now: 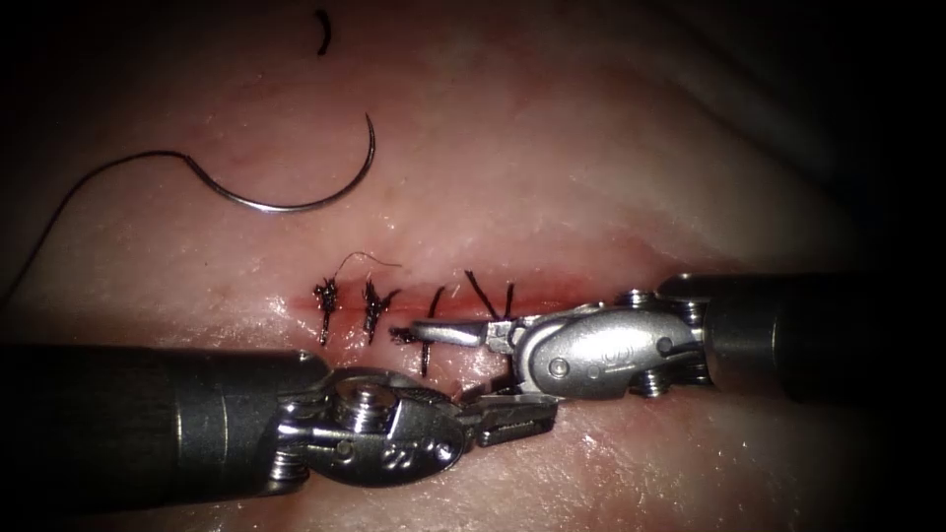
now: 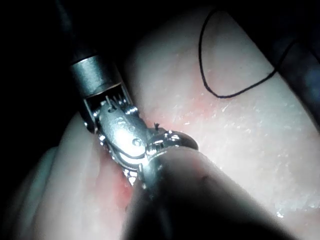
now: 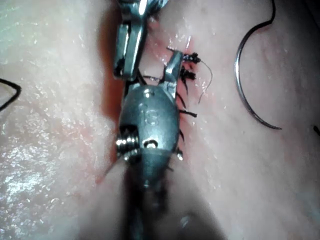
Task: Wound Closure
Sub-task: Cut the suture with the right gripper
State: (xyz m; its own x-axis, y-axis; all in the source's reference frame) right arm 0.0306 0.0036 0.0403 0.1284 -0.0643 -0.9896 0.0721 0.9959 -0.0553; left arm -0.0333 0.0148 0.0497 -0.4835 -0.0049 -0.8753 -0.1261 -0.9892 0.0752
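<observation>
1. Tissue: pale pork belly across the endoscope view. The cut runs 9-to-3 through the middle, its edges reddened with red fluid.
2. Left tool: shaft enters from 9 o'clock, low in the endoscope view, tip pointing toward 3. Jaws look narrow, close together, nothing seen between them. Tip sits just below the right tool's wrist.
3. Right tool: shaft enters from 3 o'clock, tip pointing toward 9, over the cut. One slim jaw reaches into the row of stitches. In the right wrist view the jaws stand spread wide, one beside a knot. Whether thread lies between them, cannot tell.
4. Needle: curved, lying free on the tissue at 10 o'clock from the cut, well apart from both tools, held by neither, not in the tissue.
5. Thread: dark, runs from the needle's tail toward 9 o'clock.
6. Stitches: dark knotted ties across the cut, short ends sticking up.
7. Cut end of thread: small dark curl at 11 o'clock, far from the cut.
</observation>
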